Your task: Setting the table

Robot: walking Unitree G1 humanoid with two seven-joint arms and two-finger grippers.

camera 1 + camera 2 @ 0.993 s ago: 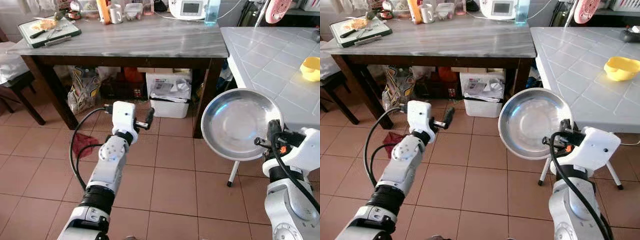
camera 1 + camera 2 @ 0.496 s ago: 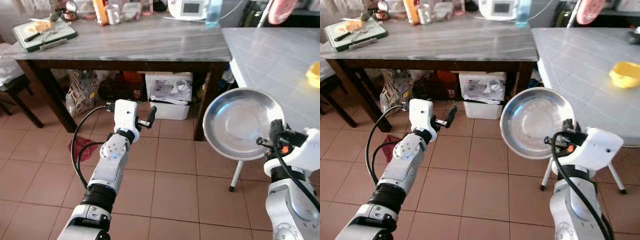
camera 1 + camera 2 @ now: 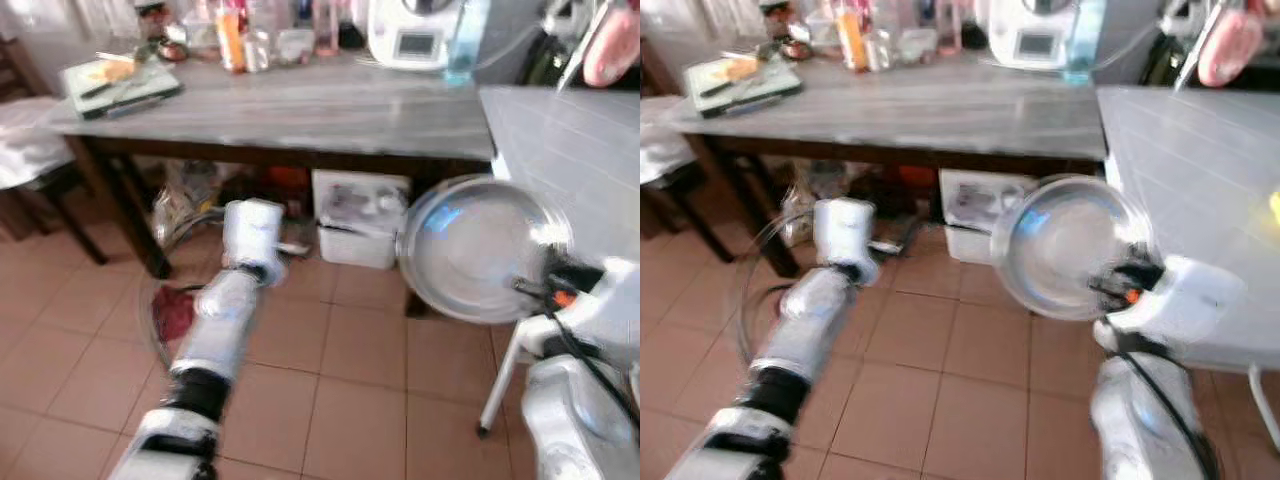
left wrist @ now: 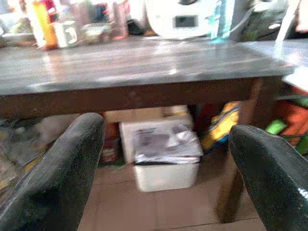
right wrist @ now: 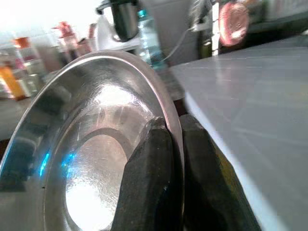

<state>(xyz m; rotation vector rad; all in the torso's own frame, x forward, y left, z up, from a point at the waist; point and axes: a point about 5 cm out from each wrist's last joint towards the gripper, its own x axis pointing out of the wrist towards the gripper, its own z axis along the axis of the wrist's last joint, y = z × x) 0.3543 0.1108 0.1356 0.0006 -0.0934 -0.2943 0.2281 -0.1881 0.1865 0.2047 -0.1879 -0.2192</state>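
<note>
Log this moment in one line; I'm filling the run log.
right gripper: shut on steel plate rim | left gripper: open, empty | facing wooden table

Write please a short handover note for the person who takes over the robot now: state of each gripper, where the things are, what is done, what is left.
Right gripper: fingers shut on the rim of the steel plate, held tilted in the air beside the white tiled table.
Left gripper: fingers open, holding nothing, raised before the wooden table.
Done: the plate is picked up.
Left: to set the plate on a table; it rests on neither yet. The head views are blurred.
</note>
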